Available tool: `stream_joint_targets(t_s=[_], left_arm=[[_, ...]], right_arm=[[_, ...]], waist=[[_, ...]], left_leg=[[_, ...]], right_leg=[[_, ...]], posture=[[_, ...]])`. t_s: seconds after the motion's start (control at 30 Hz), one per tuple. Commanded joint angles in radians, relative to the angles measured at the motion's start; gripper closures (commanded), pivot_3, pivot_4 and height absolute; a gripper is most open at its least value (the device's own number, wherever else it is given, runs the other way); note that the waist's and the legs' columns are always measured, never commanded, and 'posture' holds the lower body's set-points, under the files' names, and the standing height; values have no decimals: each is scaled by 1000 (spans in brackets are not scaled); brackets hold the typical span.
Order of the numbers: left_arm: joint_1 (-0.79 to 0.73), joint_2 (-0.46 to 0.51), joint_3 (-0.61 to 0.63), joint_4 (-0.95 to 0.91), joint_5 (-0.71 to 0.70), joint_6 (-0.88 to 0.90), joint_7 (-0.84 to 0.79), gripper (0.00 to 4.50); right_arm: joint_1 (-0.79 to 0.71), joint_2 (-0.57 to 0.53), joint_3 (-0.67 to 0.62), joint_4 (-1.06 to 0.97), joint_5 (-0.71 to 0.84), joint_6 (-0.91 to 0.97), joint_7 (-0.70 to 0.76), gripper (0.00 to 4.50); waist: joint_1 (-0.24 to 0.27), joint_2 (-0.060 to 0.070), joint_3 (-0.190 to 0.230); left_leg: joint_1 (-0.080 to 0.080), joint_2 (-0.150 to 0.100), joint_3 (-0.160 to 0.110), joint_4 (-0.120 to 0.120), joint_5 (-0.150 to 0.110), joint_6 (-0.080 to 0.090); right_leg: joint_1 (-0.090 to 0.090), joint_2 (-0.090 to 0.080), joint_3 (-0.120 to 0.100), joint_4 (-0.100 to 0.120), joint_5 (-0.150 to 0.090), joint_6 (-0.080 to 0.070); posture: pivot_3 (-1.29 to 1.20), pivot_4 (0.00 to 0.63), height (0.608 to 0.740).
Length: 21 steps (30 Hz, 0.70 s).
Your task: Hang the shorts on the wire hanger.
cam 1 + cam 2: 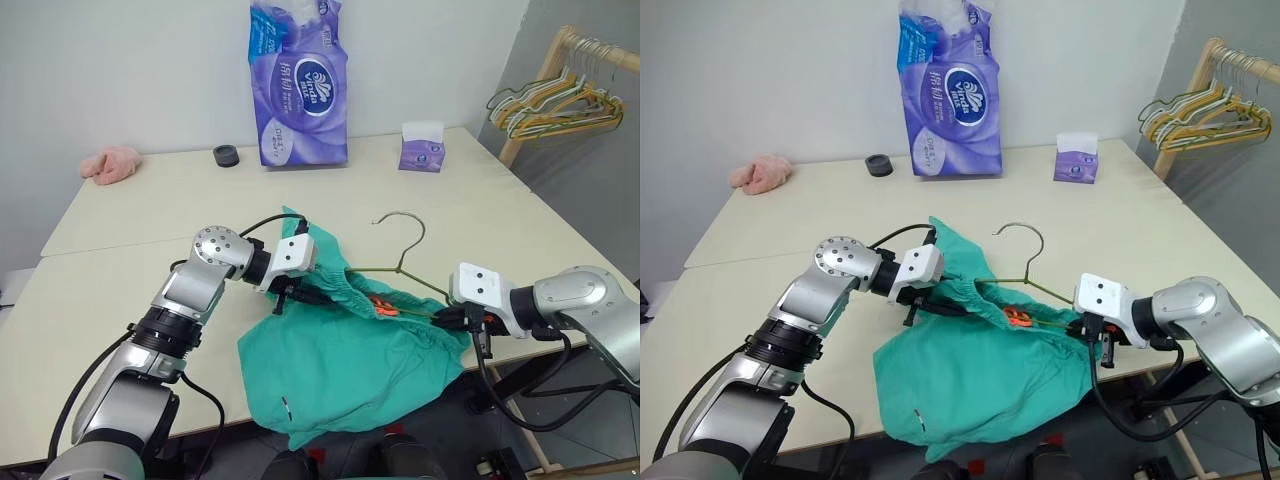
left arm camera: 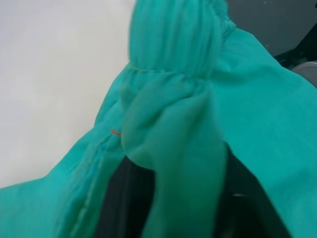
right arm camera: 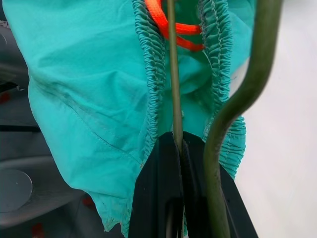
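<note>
The teal-green shorts (image 1: 340, 370) lie bunched at the table's front edge, legs drooping over it. The wire hanger (image 1: 404, 262) lies with its hook pointing away from me and its lower wire running through the gathered waistband, beside an orange drawstring (image 1: 384, 308). At the waistband's left end is my left gripper (image 1: 292, 295), and the left wrist view shows a fold of the shorts (image 2: 173, 148) pinched between its dark fingers (image 2: 124, 198). My right gripper (image 1: 452, 318) is at the waistband's right end, shut on the thin hanger wire (image 3: 172, 89) where the cloth gathers around it.
At the back of the table (image 1: 150, 230) stand a purple tissue pack (image 1: 298, 85), a small tissue box (image 1: 421, 148) and a black roll (image 1: 227, 155). A pink cloth lump (image 1: 111, 164) lies far left. A wooden rack with several hangers (image 1: 555, 100) stands at the right.
</note>
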Motion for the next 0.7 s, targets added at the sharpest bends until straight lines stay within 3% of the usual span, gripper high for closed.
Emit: stream_joint_targets(t_s=[0.03, 0.3, 0.4, 0.7], left_arm=[[-9, -29, -4, -61, -16, 13, 17, 4351], [-4, -35, -3, -77, -15, 38, 15, 4460], [-1, -36, -4, -78, -13, 42, 16, 4461], [8, -19, -4, -82, 3, 34, 18, 4480]], right_arm=[[-39, 15, -14, -86, 37, -19, 19, 4500], [-52, 7, 0, -95, 16, -51, 40, 4500], [-53, -47, -2, -65, -31, -117, 73, 3775], [-16, -238, -132, 165, -149, -326, 110, 816]], waist=[[0, 0, 0], [0, 0, 0], [0, 0, 0], [-1, 1, 0]], left_leg=[[0, 0, 0, 0, 0, 0], [0, 0, 0, 0, 0, 0], [0, 0, 0, 0, 0, 0], [0, 0, 1, 0, 0, 0]], right_leg=[[0, 0, 0, 0, 0, 0], [0, 0, 0, 0, 0, 0], [0, 0, 0, 0, 0, 0], [0, 0, 0, 0, 0, 0]], posture=[[-145, 24, 740], [-150, 29, 740], [-150, 29, 740], [-160, 32, 740]])
